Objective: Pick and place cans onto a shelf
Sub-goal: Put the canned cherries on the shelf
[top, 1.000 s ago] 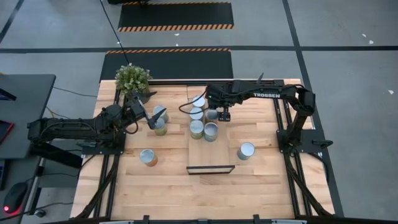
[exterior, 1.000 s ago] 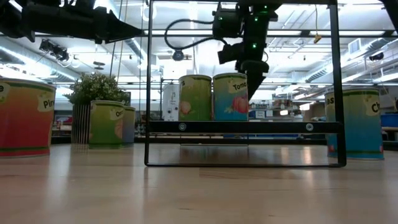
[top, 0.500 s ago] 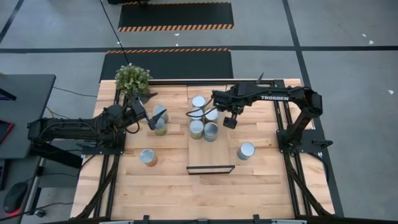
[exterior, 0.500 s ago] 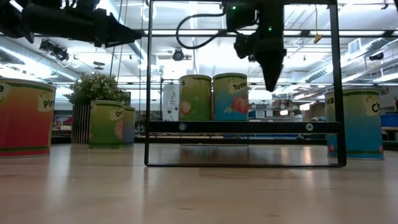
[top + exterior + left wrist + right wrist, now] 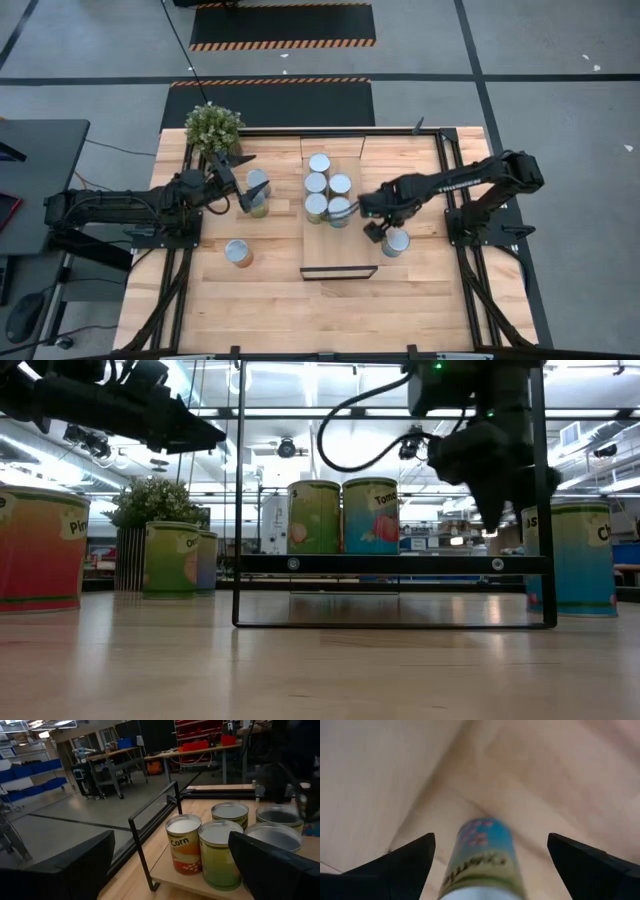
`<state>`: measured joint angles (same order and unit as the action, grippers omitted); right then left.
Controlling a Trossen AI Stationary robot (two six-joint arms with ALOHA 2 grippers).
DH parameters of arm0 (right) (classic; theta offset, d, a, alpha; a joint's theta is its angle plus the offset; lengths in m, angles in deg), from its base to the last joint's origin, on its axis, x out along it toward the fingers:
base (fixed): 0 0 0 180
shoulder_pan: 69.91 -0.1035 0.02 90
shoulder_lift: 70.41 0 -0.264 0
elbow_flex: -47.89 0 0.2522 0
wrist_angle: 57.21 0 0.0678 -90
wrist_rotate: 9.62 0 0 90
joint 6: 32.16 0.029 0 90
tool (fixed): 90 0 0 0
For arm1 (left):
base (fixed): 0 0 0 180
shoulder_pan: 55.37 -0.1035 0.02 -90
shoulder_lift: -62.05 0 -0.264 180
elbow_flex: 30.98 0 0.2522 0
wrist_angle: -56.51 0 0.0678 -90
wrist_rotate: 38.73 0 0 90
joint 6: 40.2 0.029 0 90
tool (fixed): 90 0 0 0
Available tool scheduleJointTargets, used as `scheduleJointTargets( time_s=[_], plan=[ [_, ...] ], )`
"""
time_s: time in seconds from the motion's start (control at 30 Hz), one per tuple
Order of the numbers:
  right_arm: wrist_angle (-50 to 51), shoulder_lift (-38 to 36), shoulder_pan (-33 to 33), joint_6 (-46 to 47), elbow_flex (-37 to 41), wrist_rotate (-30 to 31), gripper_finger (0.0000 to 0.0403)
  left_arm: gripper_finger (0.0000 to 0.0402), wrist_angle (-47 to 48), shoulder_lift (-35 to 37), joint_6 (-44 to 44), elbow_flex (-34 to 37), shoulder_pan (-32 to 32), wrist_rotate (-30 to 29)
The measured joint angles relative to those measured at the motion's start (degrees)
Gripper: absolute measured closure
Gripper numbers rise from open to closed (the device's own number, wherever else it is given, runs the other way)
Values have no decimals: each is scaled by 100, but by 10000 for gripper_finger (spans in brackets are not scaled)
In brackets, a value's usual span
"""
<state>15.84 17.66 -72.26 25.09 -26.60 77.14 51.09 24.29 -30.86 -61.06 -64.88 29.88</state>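
**Right pincer above a lone can beside the shelf**

The right pincer (image 5: 376, 226) hangs wide apart just above the teal-labelled can (image 5: 396, 242) that stands upright on the worktop (image 5: 430, 290), right of the shelf (image 5: 339, 255). In the right wrist view this can (image 5: 482, 855) sits between the 2 dark fingers (image 5: 400, 865), untouched, showing a blue and green label.

The shelf carries 5 cans (image 5: 327, 196) with shiny round tops, clustered toward its far end; the left wrist view shows one labelled "Corn" (image 5: 183, 843) in orange and a yellow-green one (image 5: 220, 853) beside it.

The left pincer (image 5: 232, 180) is also spread wide, held near 2 cans (image 5: 257, 194) by the potted plant (image 5: 213, 127). 1 more can (image 5: 238, 252) stands alone, nearer the front edge.
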Motion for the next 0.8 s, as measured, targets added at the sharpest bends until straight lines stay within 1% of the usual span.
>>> scheduleJointTargets(
  time_s=[0.23,0.43,0.6,0.8],
  plan=[
    [18,65,-441,933,0,-166,10,6,28,0,131,0,-6,-24],
    [184,96,-751,1442,0,-307,10,5,20,2,280,0,-4,-58],
    [373,94,-961,1690,0,-436,10,6,-12,2,332,2,-4,-108],
    [377,94,-1107,1628,175,-539,18,5,-20,2,334,0,-4,-108]
  ],
)
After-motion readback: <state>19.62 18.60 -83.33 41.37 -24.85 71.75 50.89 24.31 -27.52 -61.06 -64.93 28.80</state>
